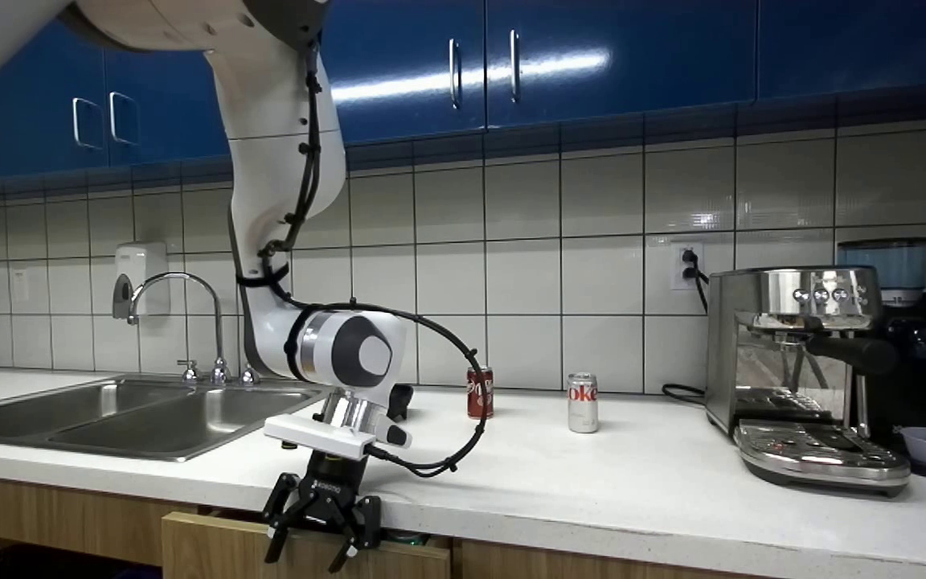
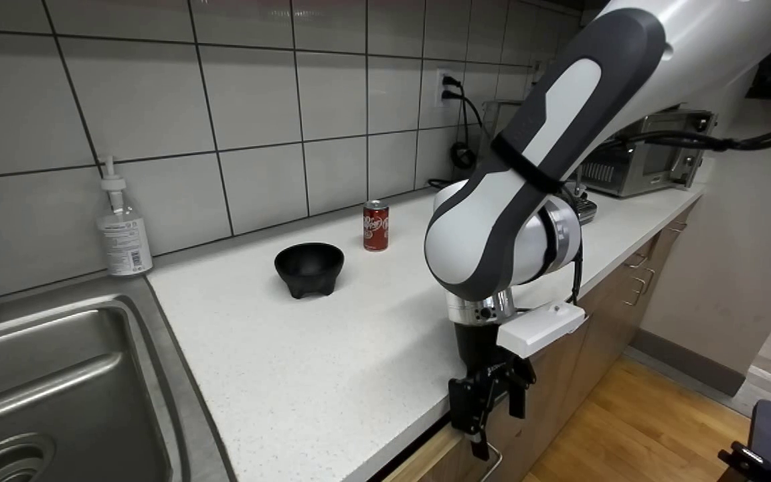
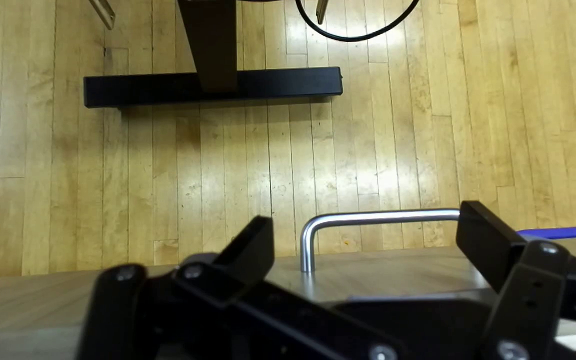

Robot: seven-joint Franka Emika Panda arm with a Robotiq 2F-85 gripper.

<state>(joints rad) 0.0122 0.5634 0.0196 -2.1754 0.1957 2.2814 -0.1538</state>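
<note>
My gripper (image 1: pixel 307 555) points down at the counter's front edge, its jaws wide apart with nothing between them. Below and around it is a wooden drawer (image 1: pixel 214 551), pulled out a little so that a dark gap shows behind its front. In the wrist view the drawer's silver bar handle (image 3: pixel 378 218) lies beyond and between the spread fingers (image 3: pixel 255 250). The right finger covers the handle's far end there; contact cannot be made out. An exterior view shows the handle (image 2: pixel 494 463) just below the fingertips.
On the white counter (image 2: pixel 278 375) stand a red can (image 2: pixel 376 227), a silver can (image 1: pixel 583 406), a black bowl (image 2: pixel 309 268) and an espresso machine (image 1: pixel 792 362). A steel sink (image 1: pixel 125 410) is set in beside them. A black stand foot (image 3: pixel 268 82) rests on the wooden floor.
</note>
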